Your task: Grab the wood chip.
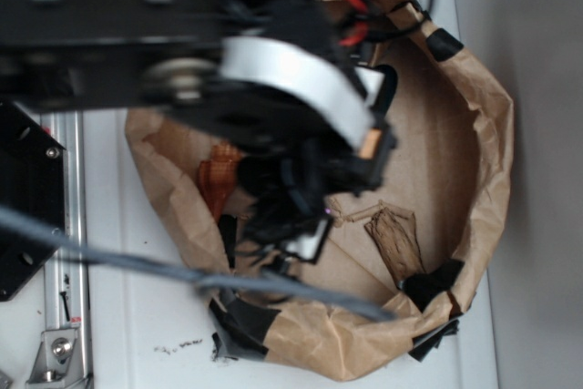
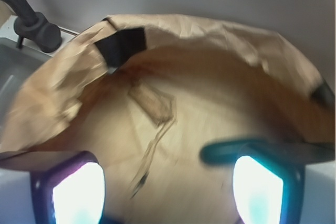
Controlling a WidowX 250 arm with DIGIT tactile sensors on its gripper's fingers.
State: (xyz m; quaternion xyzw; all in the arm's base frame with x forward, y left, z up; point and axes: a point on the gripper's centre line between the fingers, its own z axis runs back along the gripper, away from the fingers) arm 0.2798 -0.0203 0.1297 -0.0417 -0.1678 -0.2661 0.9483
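So the fingers hang wide apart inside the paper bag's crumpled walls, wood chip flat, brown, rough-edged, lying apart.

Soft daylight, heavy motion blur, glaring lit pads in wrist view.

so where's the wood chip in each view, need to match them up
Exterior: the wood chip lies on the bag floor at lower right, right of the gripper.
Wrist: it sits upper left of centre, ahead of the open gripper, untouched.
Shared landmark: the crumpled brown paper bag rim with its black tape patches.
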